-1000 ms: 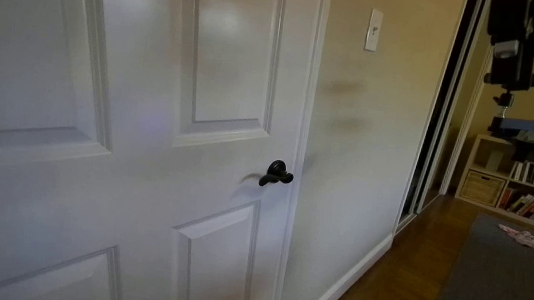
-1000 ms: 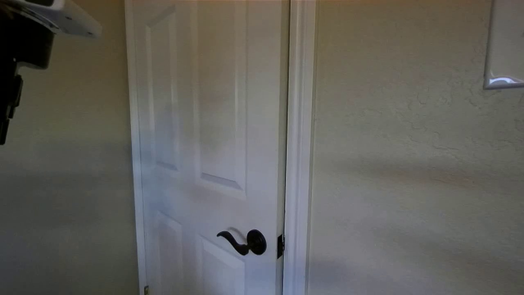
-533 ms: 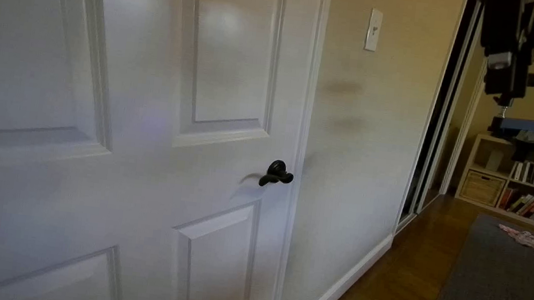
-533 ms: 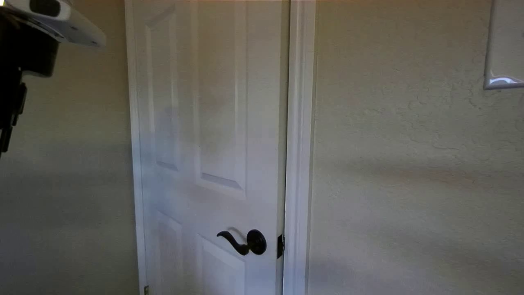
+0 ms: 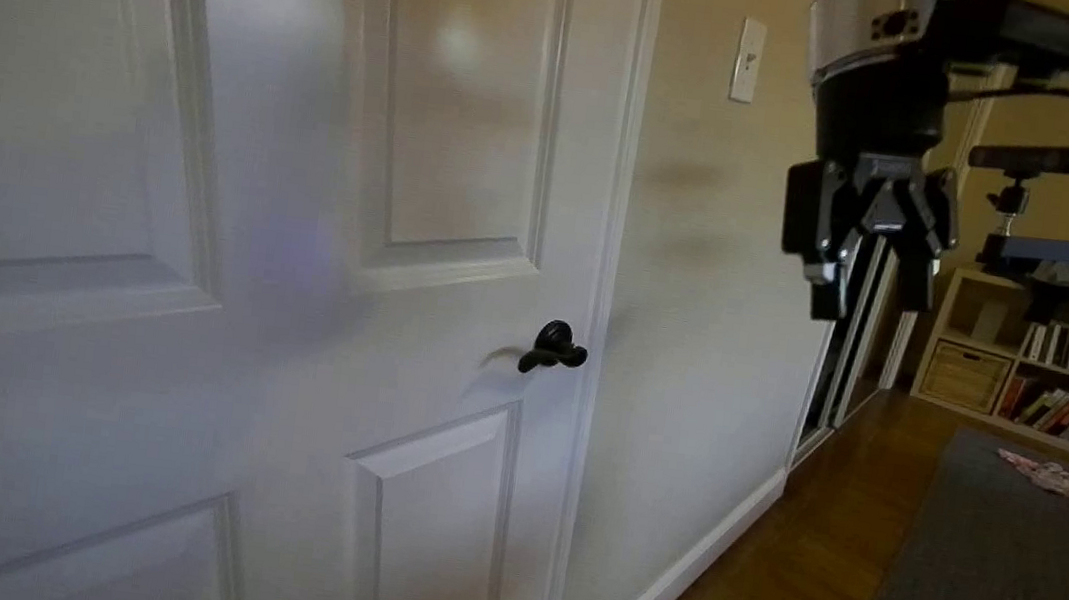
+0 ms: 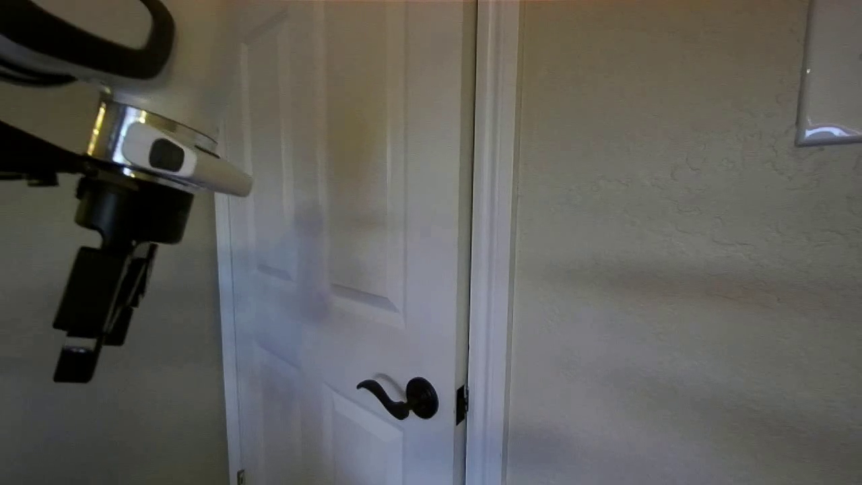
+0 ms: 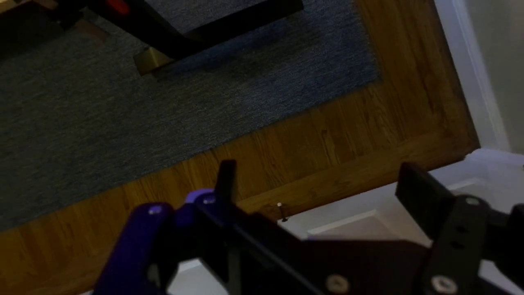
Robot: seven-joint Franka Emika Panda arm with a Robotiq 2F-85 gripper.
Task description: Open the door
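Within the last half second, the black two-finger gripper [image 5: 872,300] is brought lower and nearer in the picture to the small black curved lever handle [image 6: 404,407], which is left in the same pose. In both exterior views, the gripper is seen well apart from this handle and higher in the picture than it. The jaws are held spread, and nothing is gripped between them. The tall white painted, panelled door [image 5: 288,342] is found directly behind the handle, within the white moulded door frame [image 6: 495,269]; no movement of it is noticed, and whether it is latched cannot be told. By judgement, only the approach is advanced, and the opening is not yet begun. Next, the fingers [image 5: 827,301] should be led down onto the handle, so that its lever is not missed.
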